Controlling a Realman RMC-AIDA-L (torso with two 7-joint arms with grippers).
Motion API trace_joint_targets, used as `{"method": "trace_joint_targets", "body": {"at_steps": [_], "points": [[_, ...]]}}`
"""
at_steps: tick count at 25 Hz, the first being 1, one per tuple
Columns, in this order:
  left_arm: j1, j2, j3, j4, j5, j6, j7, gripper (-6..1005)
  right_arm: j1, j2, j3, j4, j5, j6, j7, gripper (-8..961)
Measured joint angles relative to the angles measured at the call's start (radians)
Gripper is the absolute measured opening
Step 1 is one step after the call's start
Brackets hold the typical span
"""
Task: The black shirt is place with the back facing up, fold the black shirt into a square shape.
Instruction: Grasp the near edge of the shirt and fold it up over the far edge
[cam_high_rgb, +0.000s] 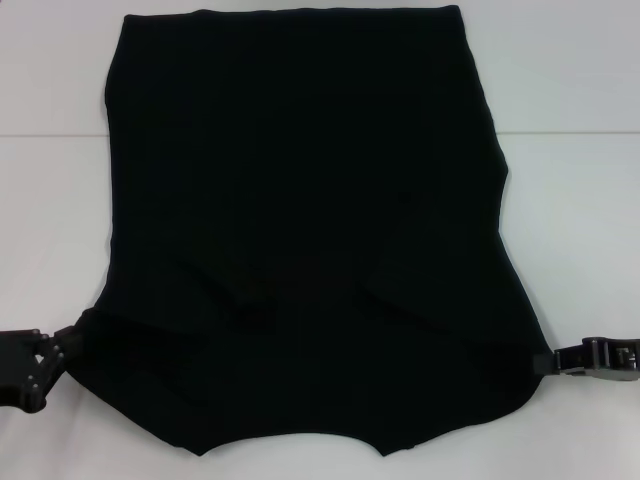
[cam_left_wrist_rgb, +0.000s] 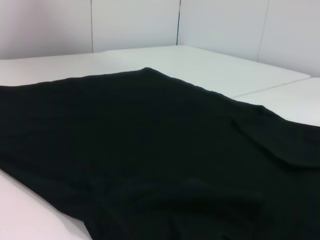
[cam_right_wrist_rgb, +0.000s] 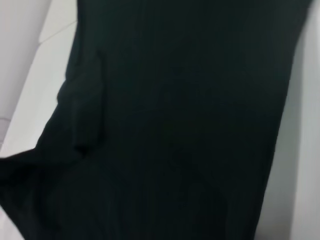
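The black shirt (cam_high_rgb: 310, 230) lies spread flat across the middle of the white tabletop (cam_high_rgb: 570, 90), its straight hem toward 12 o'clock and its wider shoulder end toward 6 o'clock, nearest the robot. The sleeves look already turned inward, showing as faint creased flaps over the lower body. The left end effector (cam_high_rgb: 55, 352) sits at about 8 o'clock, touching the shirt's near left corner; the right end effector (cam_high_rgb: 562, 360) sits at about 4 o'clock at the near right corner. The left one is clamped on cloth; whether the right one is clamped on it or merely beside it I cannot tell, since black fingers merge with black fabric, and neither wrist view shows its own fingers.

The cloth should handle as light, limp and easily wrinkled: it will sag between two holds and drag on the tabletop rather than slide stiffly. The sensible holds are these two near corners, pinched through both layers, so the edge can be carried evenly toward 12 o'clock
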Motion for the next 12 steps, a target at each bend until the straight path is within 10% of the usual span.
{"method": "trace_joint_targets", "body": {"at_steps": [12], "points": [[0.022,-0.004,-0.018,0.004,-0.021,0.080,-0.082,21,-0.091,-0.018,0.107,-0.001,0.002,-0.086,-0.164,27]]}}
